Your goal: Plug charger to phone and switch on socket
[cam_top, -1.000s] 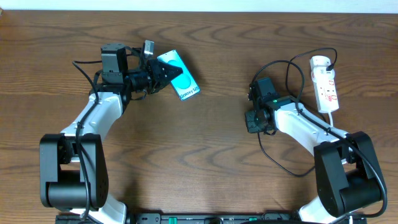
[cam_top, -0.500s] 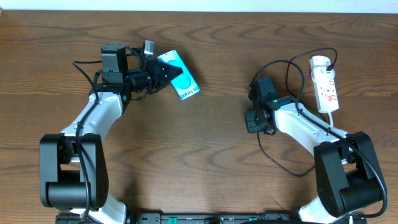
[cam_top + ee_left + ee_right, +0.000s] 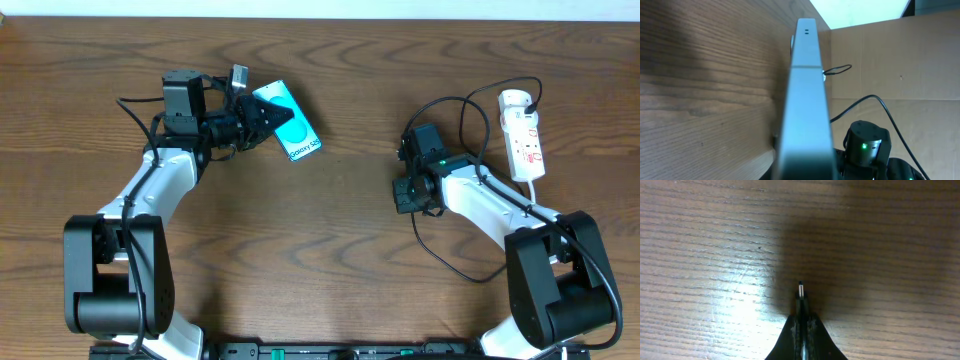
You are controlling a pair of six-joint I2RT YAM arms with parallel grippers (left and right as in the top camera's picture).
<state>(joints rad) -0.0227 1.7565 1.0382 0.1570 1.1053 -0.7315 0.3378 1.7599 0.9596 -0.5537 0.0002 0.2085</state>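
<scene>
**Both closed: the left gripper (image 3: 270,115) holds the phone (image 3: 297,135), the right gripper (image 3: 801,315) pinches the charger (image 3: 800,291)**

Closest to the right wrist camera, the two dark fingers (image 3: 787,342) are pressed together. The small connector tip of the charger sticks out between them and points away from the lens. Under it is the wooden table (image 3: 700,255), with a dark shadow around the tip.

In the left wrist view, the phone is very near the lens and is seen along its thin grey edge, which fills the middle of the picture. Wood grain is on its left. Behind it on the right is a part of the right arm (image 3: 867,145) with a small green light, and further back stands a brown cardboard wall (image 3: 920,60).

From overhead, the two arm bases are at the near edge. A little further, right of the centre, the right gripper points down at the table. The thin black cable of the charger makes a loop on the wood beside this arm and then runs toward the far right. On the far left, the left gripper is clamped on the middle of the phone, which sits diagonally with its teal screen up. The phone is lifted off the wood. The phone and the connector tip are well apart. Farthest, at the far right, the white socket (image 3: 523,135) lies flat with its rounded end toward the far edge.
</scene>
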